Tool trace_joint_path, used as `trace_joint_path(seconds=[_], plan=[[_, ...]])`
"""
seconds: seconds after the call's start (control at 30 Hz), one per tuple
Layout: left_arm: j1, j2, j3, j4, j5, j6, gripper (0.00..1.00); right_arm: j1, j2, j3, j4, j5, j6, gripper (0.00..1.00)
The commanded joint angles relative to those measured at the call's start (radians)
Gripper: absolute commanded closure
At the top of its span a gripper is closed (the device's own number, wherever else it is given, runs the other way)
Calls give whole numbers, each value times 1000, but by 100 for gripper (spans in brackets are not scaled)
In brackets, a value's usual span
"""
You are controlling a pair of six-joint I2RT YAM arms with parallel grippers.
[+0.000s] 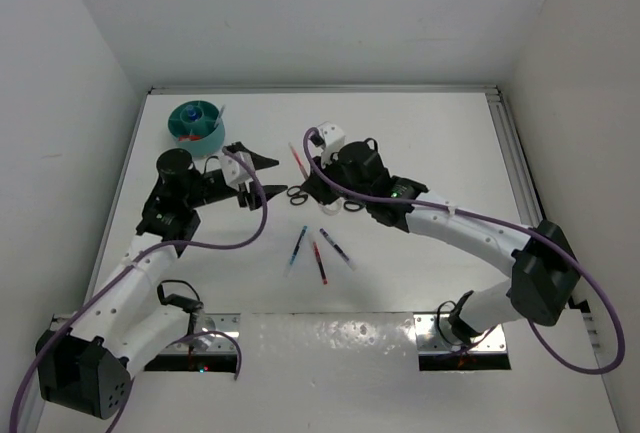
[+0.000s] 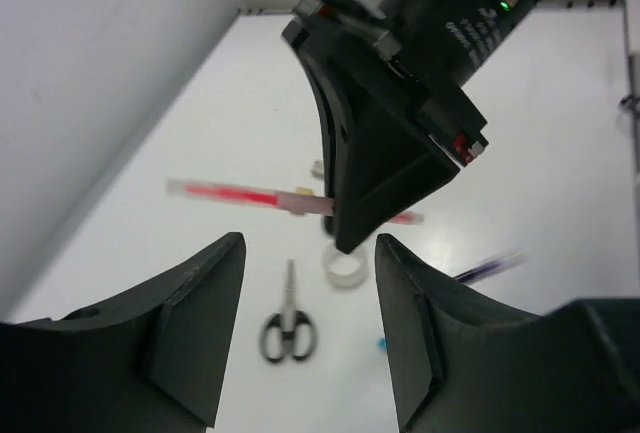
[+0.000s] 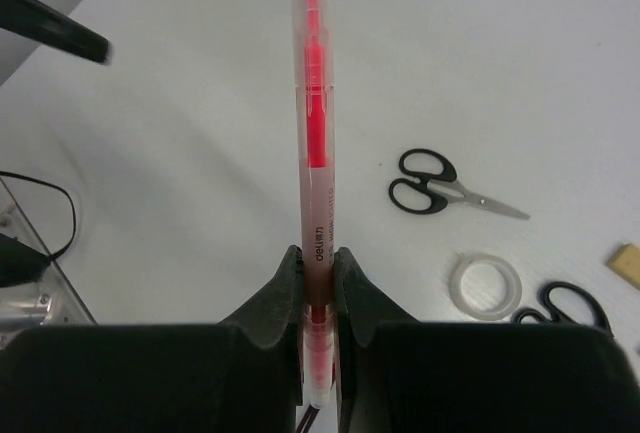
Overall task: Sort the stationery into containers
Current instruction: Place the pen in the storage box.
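Observation:
My right gripper [image 3: 317, 273] is shut on a clear pen with a red core [image 3: 313, 123] and holds it above the table, tip pointing away. From above, that gripper [image 1: 313, 169] and the pen [image 1: 297, 160] hang right of the round teal organiser [image 1: 195, 121]. My left gripper [image 1: 272, 175] is open and empty, facing the right gripper [image 2: 390, 133] and the pen [image 2: 240, 195]. Below lie black-handled scissors [image 2: 288, 328], a clear tape roll [image 2: 347, 266], a second pair of scissors [image 3: 565, 303] and a beige eraser [image 3: 625, 263].
Blue and red pens [image 1: 297, 246] [image 1: 320, 258] and a purple one [image 1: 335, 246] lie on the white table in front of the grippers. The organiser holds some items. White walls close the left, back and right. Metal base plates [image 1: 465, 338] sit at the near edge.

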Motion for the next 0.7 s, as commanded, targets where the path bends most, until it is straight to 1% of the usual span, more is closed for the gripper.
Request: trace_joint_path(seconds=[0.0,0.03,0.07,0.1,0.13,0.17,0.2,0.23,0.27,0.3,0.33,0.37,0.4,0.43,0.47,0.5,0.57,0.6,0.67], plan=[[0,-2,-28,154,-71,-456,47,19,-37,4,76,47,-41,100],[-1,-1,-25,156,-83,-489,47,22,-41,4,74,53,-47,100],[-1,5,-22,156,-91,-483,47,31,-44,5,74,63,-56,100],[-6,8,-19,153,-99,-473,47,31,-46,4,74,67,-58,100],[-9,8,-10,147,-112,-422,47,35,-47,4,74,70,-60,100],[-16,7,-3,118,-141,-381,47,38,-47,5,74,73,-66,100],[-33,5,1,101,-216,-314,47,39,-49,4,74,75,-63,100],[-36,7,3,96,-269,-327,47,39,-46,4,74,72,-60,100],[-27,28,9,114,-312,-365,46,41,-47,5,74,70,-57,100],[11,45,18,118,-285,-432,46,44,-49,1,83,69,-57,100],[32,64,29,125,-224,-455,46,44,-49,-2,88,67,-57,100],[49,99,40,154,-109,-516,45,53,-52,-5,93,72,-64,100],[42,110,38,171,-75,-585,45,56,-53,-5,99,75,-69,100],[33,116,32,196,-58,-607,45,58,-53,-2,100,73,-69,100],[19,116,21,199,-57,-618,45,58,-56,-2,103,75,-72,100],[-1,111,0,200,-92,-620,44,61,-58,-2,109,70,-73,100],[-3,104,-29,246,-154,-647,44,64,-67,-10,119,61,-75,100],[2,105,-46,269,-166,-702,44,65,-69,-15,135,55,-73,100],[-4,127,-46,332,-147,-741,44,70,-70,-33,154,38,-70,100]])
